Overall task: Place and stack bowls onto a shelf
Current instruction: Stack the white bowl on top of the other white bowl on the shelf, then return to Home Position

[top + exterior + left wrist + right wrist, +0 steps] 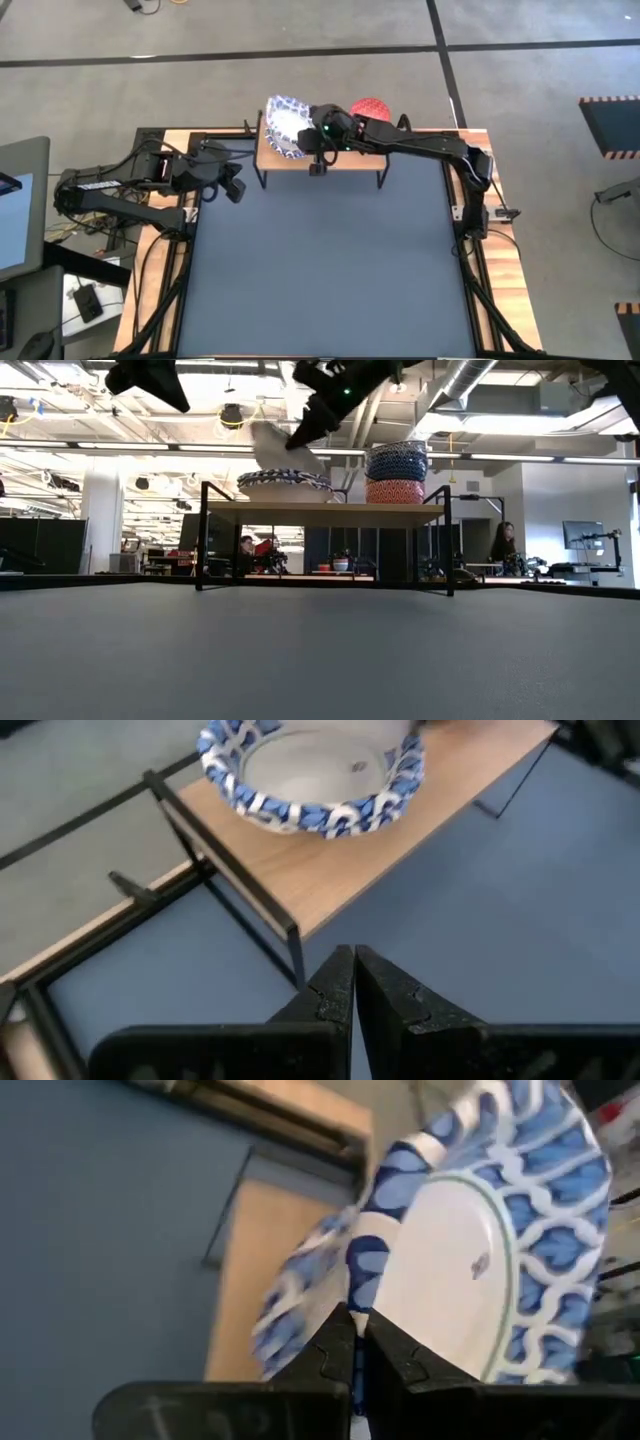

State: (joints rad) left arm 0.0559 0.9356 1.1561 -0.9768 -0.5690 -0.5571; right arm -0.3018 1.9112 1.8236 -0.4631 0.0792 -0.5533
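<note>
The shelf [345, 160] stands at the table's far edge. A white bowl with a blue patterned rim [283, 484] sits on its left part. Above it my right gripper [358, 1330] is shut on another such bowl [276, 448], which is tilted steeply. On the shelf's right part a blue patterned bowl rests on a red one [396, 491]. My left gripper [355, 985] hovers shut and empty over the table's left side, short of the shelf's left end [250, 880]. My right gripper pinches the tilted bowl's rim [362, 1285] between its two fingers, one on the inner face and one on the patterned outer face. The fingers slant down from the table's right side. The bowl hangs tilted over the bowl on the shelf; whether the two touch I cannot tell.
The shelf's thin black legs [203, 540] stand on the dark-blue tabletop [320, 260], which stretches wide toward the near edge. Wooden borders and cables [160, 270] run along both sides. People [500, 545] show in the room beyond the table.
</note>
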